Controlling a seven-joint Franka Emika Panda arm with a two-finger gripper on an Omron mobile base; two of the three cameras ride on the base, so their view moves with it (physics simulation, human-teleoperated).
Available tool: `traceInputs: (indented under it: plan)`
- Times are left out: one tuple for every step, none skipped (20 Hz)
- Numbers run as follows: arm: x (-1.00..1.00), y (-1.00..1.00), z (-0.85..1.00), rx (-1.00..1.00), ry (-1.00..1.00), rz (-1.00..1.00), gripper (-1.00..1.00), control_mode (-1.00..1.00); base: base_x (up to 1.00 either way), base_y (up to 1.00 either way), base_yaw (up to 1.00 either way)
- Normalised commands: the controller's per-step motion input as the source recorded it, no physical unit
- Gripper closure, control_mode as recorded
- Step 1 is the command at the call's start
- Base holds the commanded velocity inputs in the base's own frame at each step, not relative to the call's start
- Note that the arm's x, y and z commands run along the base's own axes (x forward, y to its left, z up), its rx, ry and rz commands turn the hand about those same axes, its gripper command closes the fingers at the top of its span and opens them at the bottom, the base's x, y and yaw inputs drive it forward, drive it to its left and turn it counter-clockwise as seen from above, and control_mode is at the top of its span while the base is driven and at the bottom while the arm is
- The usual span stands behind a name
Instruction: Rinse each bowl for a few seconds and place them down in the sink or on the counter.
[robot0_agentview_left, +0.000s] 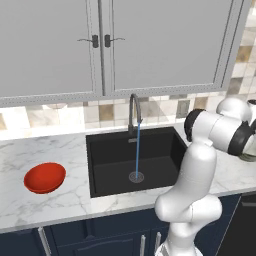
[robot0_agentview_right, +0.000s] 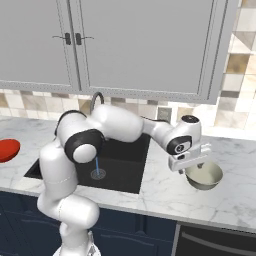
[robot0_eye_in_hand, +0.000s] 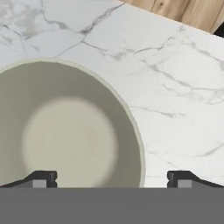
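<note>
**Desk:** Closest to the hand camera, what have we got?

**Photographer:** Cream bowl (robot0_eye_in_hand: 65, 131), seen from straight above, sitting on the marble bench (robot0_eye_in_hand: 175, 87). The jaws stand wide apart and hold nothing: one fingertip (robot0_eye_in_hand: 41, 178) over the bowl's inside, the other past its rim, over bare marble.

**Desk:** And from the left base camera?

**Photographer:** White arm (robot0_agentview_left: 197, 170) rising at lower right, reaching away to the right. Red bowl (robot0_agentview_left: 45, 177) rests on the bench left of the black sink (robot0_agentview_left: 107, 165). Water runs in a thin blue stream from the faucet (robot0_agentview_left: 134, 112) to the drain.

**Desk:** Right base camera?

**Photographer:** The arm stretches across the sink's right edge, gripper (robot0_agentview_right: 192, 167) just above the cream bowl, which sits on the bench right of the sink. The red bowl shows at the far left edge. Grey cupboards (robot0_agentview_right: 130, 45) hang above the tiled wall.
</note>
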Motion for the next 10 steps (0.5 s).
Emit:
traceInputs:
  plan:
    - [0.14,-0.16,-0.09,0.04,0.0,0.01,-1.0,-1.0,0.0,0.0,0.0]
    - [0.1,-0.15,-0.09,0.04,0.0,0.01,-1.0,-1.0,0.0,0.0,0.0]
    - [0.08,-0.16,-0.1,0.05,0.0,0.01,-1.0,-1.0,0.0,0.0,0.0]
    - [0.06,-0.15,-0.1,0.05,0.0,0.01,-1.0,-1.0,0.0,0.0,0.0]
    - [0.05,-0.14,-0.11,0.05,0.0,0.01,-1.0,-1.0,0.0,0.0,0.0]
    - [0.04,-0.11,-0.13,0.04,0.0,0.01,-1.0,-1.0,0.0,0.0,0.0]
    - [0.04,-0.09,-0.13,0.04,0.0,0.01,-1.0,-1.0,0.0,0.0,0.0]
    - [0.03,-0.06,-0.14,0.04,0.0,0.01,-1.0,-1.0,0.0,0.0,0.0]
    - [0.03,-0.02,-0.15,0.04,0.0,0.0,-1.0,-1.0,0.0,0.0,0.0]
    - [0.01,-0.01,-0.18,0.05,0.0,0.0,-1.0,-1.0,0.0,0.0,0.0]
